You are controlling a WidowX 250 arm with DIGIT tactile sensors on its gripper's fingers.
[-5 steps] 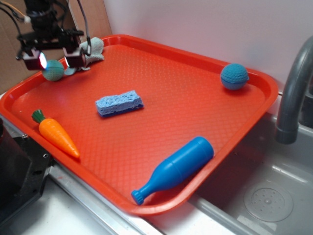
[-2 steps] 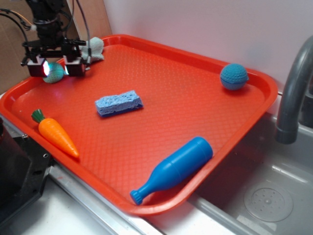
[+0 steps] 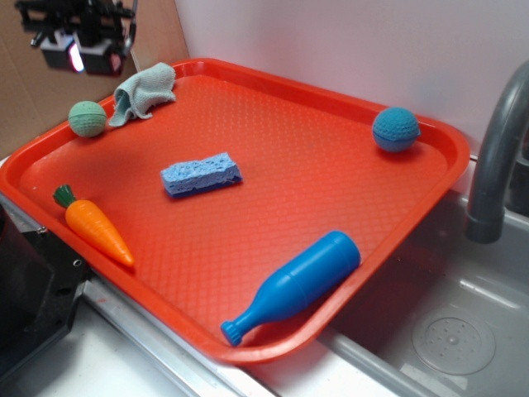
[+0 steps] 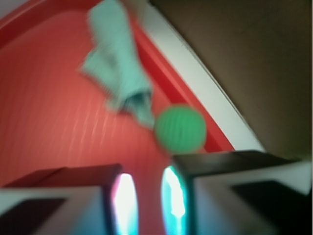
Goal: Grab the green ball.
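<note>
The green ball rests on the red tray at its far left corner, beside a pale cloth. My gripper hangs well above the ball and touches neither it nor the tray. Its jaws stand almost together with only a thin slit between them, and nothing is held. The blurred wrist view looks down on the ball, which lies just ahead of the right fingertip and against the tray rim. In that view the gripper is empty and the cloth lies beyond the ball.
On the tray lie a blue sponge in the middle, a toy carrot at the front left, a blue bottle at the front edge and a blue knitted ball at the far right. A grey faucet and sink stand to the right.
The gripper straddled the green ball with its jaws apart. It has since risen with the jaws drawn together, and the ball stayed on the tray.
</note>
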